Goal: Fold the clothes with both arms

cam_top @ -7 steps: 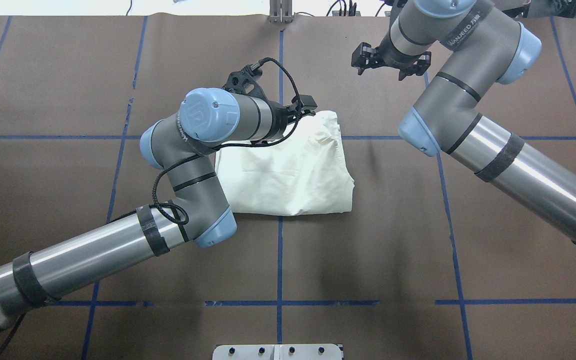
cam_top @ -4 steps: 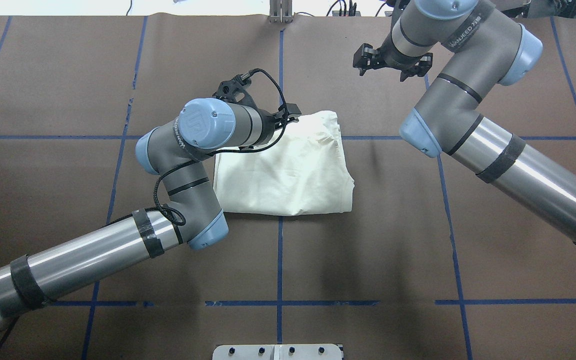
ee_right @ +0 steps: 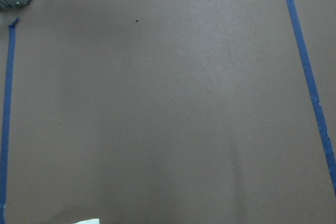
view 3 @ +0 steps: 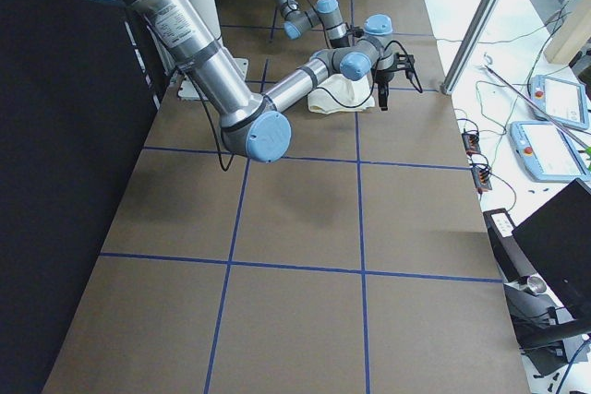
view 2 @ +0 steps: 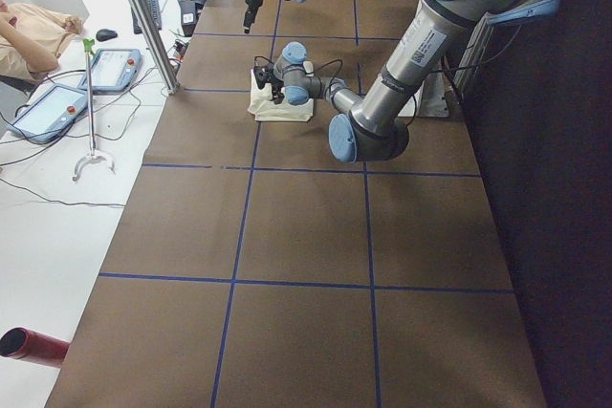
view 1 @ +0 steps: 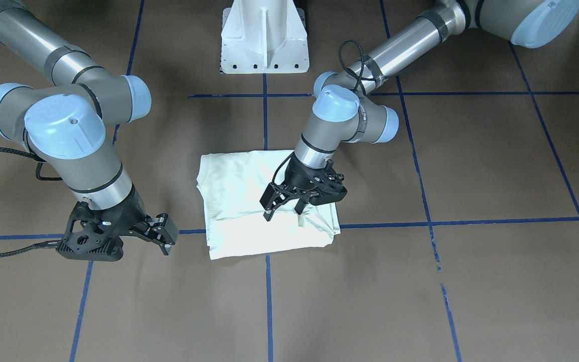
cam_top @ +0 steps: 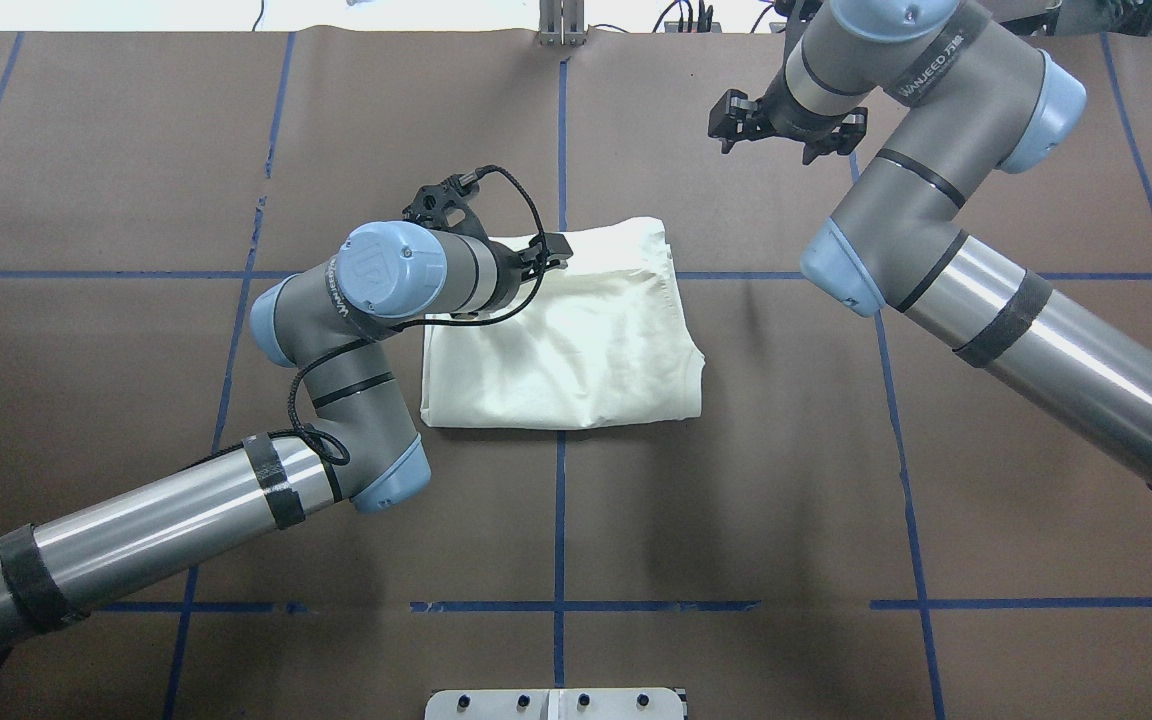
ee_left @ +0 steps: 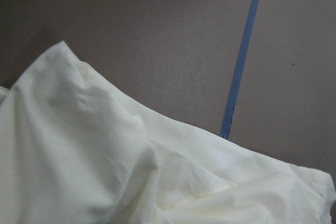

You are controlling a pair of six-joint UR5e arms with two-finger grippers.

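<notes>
Fingers (view 1: 267, 210) of the left gripper (view 1: 284, 214) stand apart with nothing between them, pointing down over the shirt (cam_top: 576, 350) near its lower right part in the front-facing view. The shirt lies mid-frame on the tabletop (cam_top: 736, 480), folded into a compact rectangle, plain pale side up, straddling a blue tape line (cam_top: 558, 500). With the packet this tidy, the folding looks nearly done. The left gripper seems placed to pinch or press that rumpled edge, where the layers sit loosest.

The right gripper (view 1: 165, 237) hangs over bare tabletop at the lower left of the front-facing view, well apart from the cloth. This is probably to keep it clear of the other arm's work. It shows edge-on, but its fingers are spread wide.

Much is hidden. No print or lettering shows, and the sleeves must be tucked inside. In the overhead view the left wrist covers the shirt's upper left corner. Whether the left fingertips touch the fabric is unclear. The left wrist view shows only creased cloth and tape, and the right wrist view almost only brown surface.
</notes>
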